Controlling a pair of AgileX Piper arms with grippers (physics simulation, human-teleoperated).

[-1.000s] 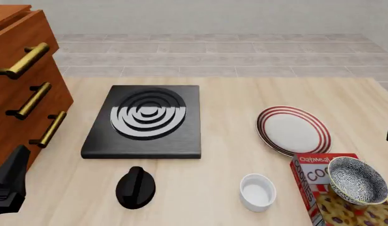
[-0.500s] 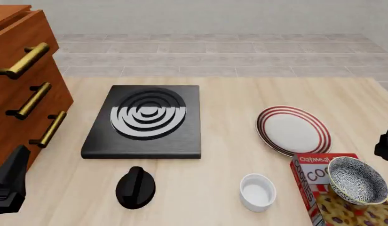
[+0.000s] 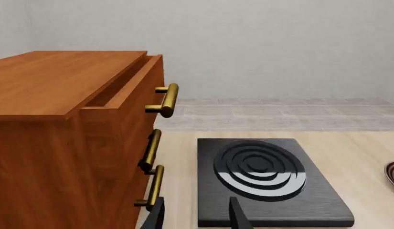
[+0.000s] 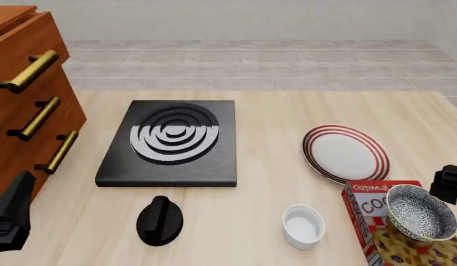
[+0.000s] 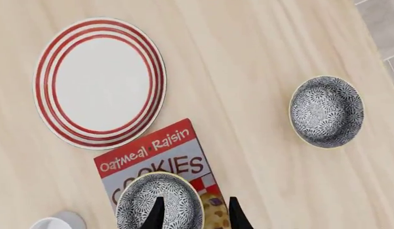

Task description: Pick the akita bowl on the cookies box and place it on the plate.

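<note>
Fingers of the right end effector stand apart with nothing between them, and they look down from above. Right below them is the akita bowl, so the bowl is almost under the tips, a bit to one side of the gap. The bowl sits on the cookies box, which lies flat on the desk. The box points its long way toward the plate, and the plate lies just past the box end with the words on it. A second speckled bowl sits alone on the desk, well apart from the box; that one is not the one to pick. In the front view the right end effector is a dark shape at the desk's right edge, just beside the akita bowl. The left end effector is also spread and holds nothing. It looks at the black stove plate and the wooden drawers, far from the bowl. So the right arm is much nearer, and I think it should go straight down.
</note>
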